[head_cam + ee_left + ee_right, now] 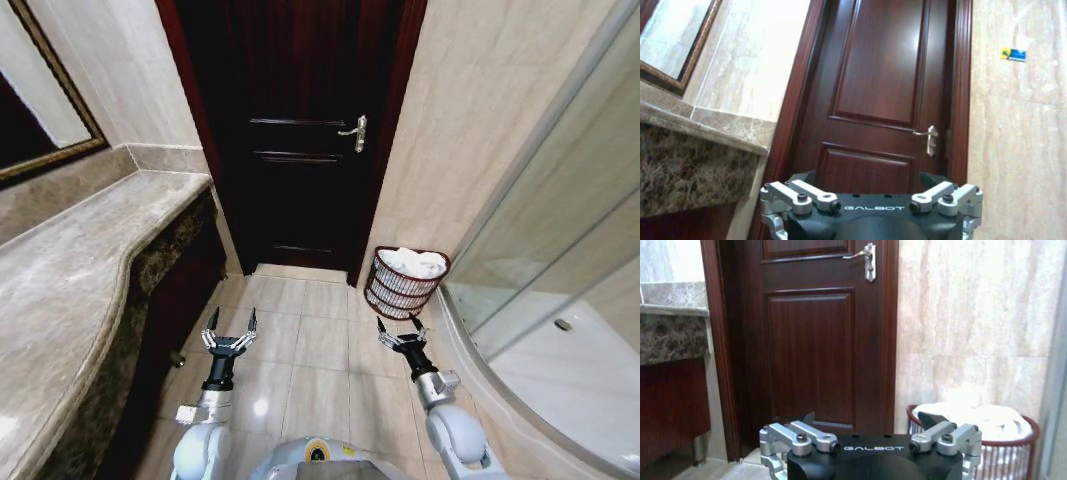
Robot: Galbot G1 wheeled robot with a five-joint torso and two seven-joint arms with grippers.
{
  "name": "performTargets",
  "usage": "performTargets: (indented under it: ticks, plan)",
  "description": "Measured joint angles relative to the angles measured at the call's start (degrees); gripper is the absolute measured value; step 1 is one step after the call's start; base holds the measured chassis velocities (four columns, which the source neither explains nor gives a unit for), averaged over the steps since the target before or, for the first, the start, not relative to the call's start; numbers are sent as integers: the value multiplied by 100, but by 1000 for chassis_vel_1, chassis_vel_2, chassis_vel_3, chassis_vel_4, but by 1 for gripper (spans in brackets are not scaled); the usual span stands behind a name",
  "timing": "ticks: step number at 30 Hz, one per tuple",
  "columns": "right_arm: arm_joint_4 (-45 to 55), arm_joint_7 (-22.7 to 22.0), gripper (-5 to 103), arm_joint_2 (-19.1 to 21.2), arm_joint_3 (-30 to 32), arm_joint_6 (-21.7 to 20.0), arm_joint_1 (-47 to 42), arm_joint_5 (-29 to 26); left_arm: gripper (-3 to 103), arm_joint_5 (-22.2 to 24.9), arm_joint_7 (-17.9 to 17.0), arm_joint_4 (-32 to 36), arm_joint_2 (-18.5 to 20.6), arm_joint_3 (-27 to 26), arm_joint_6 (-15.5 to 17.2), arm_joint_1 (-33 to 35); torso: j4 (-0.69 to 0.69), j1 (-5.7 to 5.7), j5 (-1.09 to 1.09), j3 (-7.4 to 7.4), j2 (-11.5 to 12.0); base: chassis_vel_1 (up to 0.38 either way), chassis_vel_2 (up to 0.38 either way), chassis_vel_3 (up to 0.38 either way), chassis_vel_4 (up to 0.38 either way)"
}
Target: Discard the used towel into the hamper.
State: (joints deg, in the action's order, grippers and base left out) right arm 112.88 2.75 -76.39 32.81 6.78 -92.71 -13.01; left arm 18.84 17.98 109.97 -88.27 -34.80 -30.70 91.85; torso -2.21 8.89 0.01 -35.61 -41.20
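The hamper, a small reddish-brown wire basket, stands on the floor against the beige wall to the right of the door. A white towel lies bunched inside it, rising just above the rim. In the right wrist view the hamper and the towel sit close ahead. My right gripper hovers open and empty above the floor tiles, just short of the hamper. My left gripper is also open and empty, held over the floor nearer the vanity. Both point toward the door.
A dark wooden door with a metal handle is shut straight ahead. A marble vanity counter runs along the left, under a framed mirror. The curved glass shower wall bounds the right. Between them lies beige tiled floor.
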Motion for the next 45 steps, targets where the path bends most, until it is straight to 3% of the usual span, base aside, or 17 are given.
performTargets:
  ticks: [20,45]
  plan:
    - [-113,-10,100,-131,133,235,-119,4,100,57,26,-151,11,85,-80,-184,0,0,-4,0,0,103,-149,-154,106]
    - [-93,-142,100,-296,635,430,-74,31,100,-61,68,-139,21,152,204,-413,0,1,-1,0,0,9,-11,-8,11]
